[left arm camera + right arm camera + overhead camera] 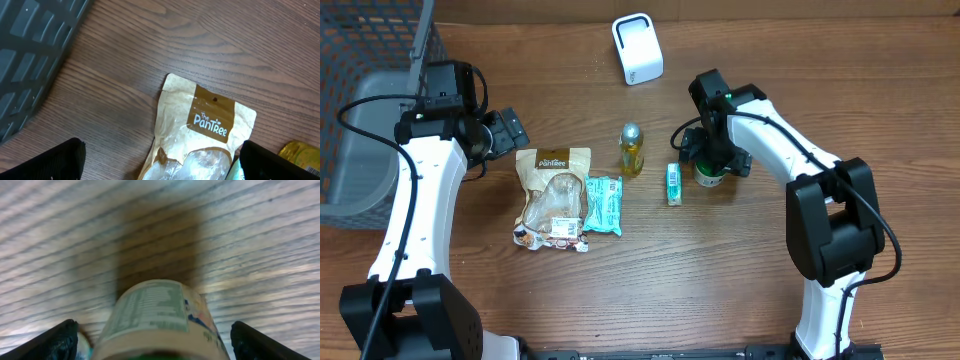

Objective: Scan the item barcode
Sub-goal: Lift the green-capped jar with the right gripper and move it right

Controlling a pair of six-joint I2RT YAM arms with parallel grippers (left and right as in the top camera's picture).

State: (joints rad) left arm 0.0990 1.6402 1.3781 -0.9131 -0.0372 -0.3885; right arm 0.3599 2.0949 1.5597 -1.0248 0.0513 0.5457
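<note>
Hovering the right hand (pixel 160 342) over the little labelled jar (pixel 150 307), spread wide, gripping nothing, with clear gaps on either side of the jar. Standing upright on the worktop (pixel 720 290), by the look of it, at about three o'clock from the centre, just beside a small teal box (pixel 673 184) at its nine o'clock.

Judging the step in hand: getting a hold on the jar before carrying it to the white scanner (pixel 637 48) up at twelve o'clock. To do it well: centre on the jar, come low, and squeeze on the round sides rather than across the printed panel, leaving the barcode bare. Then turn that code toward the scanner's face. Cannot make out the barcode itself from here.

Hanging the left hand (pixel 510 132) at nine o'clock, likewise spread and empty, above the top of a tan PanTree pouch (pixel 210 120).

Brown wood-grain worktop, flat and slightly glossy, with a dark mesh basket (pixel 370 50) at ten o'clock. Nothing of the room beyond in view.
</note>
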